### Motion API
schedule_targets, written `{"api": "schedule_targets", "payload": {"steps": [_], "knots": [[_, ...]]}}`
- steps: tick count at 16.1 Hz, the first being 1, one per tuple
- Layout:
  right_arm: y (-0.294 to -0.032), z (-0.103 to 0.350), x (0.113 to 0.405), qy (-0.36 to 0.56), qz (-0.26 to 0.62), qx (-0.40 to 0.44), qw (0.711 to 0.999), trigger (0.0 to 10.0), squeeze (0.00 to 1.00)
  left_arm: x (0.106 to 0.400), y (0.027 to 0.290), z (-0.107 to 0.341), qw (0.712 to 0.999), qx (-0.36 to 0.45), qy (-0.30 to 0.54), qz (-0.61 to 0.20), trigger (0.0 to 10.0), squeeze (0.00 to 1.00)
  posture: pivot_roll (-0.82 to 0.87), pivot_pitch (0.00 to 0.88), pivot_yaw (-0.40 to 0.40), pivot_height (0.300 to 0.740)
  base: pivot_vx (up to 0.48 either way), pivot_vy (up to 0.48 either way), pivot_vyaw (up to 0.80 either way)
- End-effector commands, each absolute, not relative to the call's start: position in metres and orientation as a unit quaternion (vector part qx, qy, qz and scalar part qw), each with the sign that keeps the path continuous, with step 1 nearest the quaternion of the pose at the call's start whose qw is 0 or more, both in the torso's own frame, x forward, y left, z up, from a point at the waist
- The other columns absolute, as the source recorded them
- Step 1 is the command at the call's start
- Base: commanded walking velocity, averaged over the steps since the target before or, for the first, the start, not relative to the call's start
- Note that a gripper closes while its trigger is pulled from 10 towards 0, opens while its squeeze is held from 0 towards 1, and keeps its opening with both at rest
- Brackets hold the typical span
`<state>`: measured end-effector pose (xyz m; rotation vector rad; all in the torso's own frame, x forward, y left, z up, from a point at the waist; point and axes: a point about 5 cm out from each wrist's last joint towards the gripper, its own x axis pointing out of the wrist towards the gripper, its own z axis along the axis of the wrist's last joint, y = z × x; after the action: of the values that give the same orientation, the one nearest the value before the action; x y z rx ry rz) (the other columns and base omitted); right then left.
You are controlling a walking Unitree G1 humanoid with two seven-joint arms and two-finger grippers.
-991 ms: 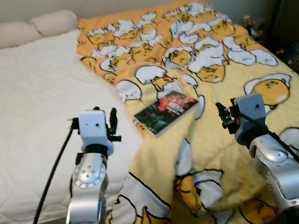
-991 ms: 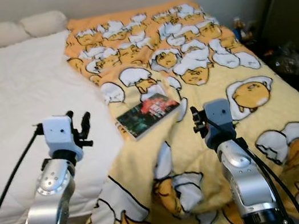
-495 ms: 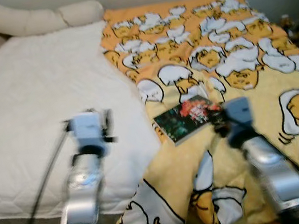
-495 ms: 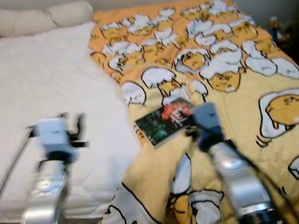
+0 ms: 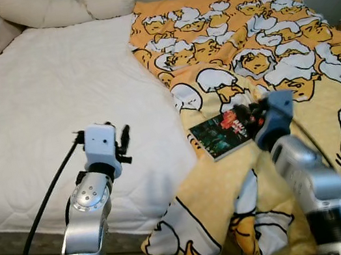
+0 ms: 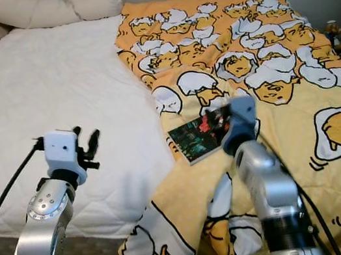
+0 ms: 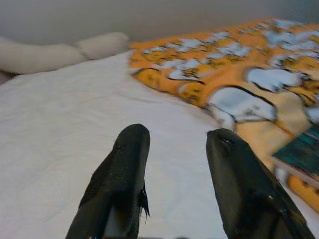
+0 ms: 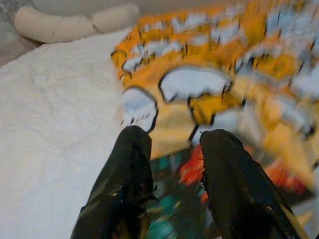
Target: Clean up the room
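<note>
Dark-covered book flat on blanket, long axis diagonal.

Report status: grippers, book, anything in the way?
Right gripper open, over the book. Left gripper open, idle above the white mattress. Book flat on the yellow blanket, nothing on it.

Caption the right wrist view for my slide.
Right end effector, fingers apart, hovers above the book on the yellow egg-print blanket.
</note>
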<state>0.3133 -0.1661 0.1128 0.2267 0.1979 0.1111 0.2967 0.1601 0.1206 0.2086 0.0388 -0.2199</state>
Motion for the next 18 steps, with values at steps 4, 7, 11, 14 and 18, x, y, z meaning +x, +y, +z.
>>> {"api": "schedule_targets", "payload": {"steps": [4,7,11,14,18], "knots": [[-0.177,0.099,0.340,0.184,0.029,0.229,0.955,10.0,1.00,0.304,0.148,0.140,0.973,0.122,0.011,-0.196,10.0,0.00,0.09,0.091,0.022,0.740,0.000,0.000,0.00],[-0.198,0.092,0.349,0.203,-0.058,0.208,0.955,10.0,1.00,0.301,0.144,0.143,0.961,0.126,0.016,-0.246,10.0,0.00,0.10,0.093,0.015,0.740,0.000,0.000,0.00],[-0.210,0.084,0.354,0.235,-0.105,0.211,0.943,10.0,1.00,0.281,0.133,0.142,0.919,0.131,0.045,-0.369,10.0,0.00,0.11,0.101,0.011,0.740,0.000,0.000,0.00],[-0.211,0.083,0.355,0.240,-0.115,0.215,0.940,10.0,0.62,0.279,0.128,0.141,0.919,0.121,0.045,-0.372,10.0,0.00,0.11,0.107,0.015,0.740,0.000,0.000,0.00],[-0.197,0.077,0.355,0.255,-0.091,0.219,0.938,10.0,0.27,0.274,0.125,0.137,0.918,0.112,0.056,-0.377,10.0,0.00,0.09,0.099,0.025,0.740,0.000,0.000,0.00]]}}
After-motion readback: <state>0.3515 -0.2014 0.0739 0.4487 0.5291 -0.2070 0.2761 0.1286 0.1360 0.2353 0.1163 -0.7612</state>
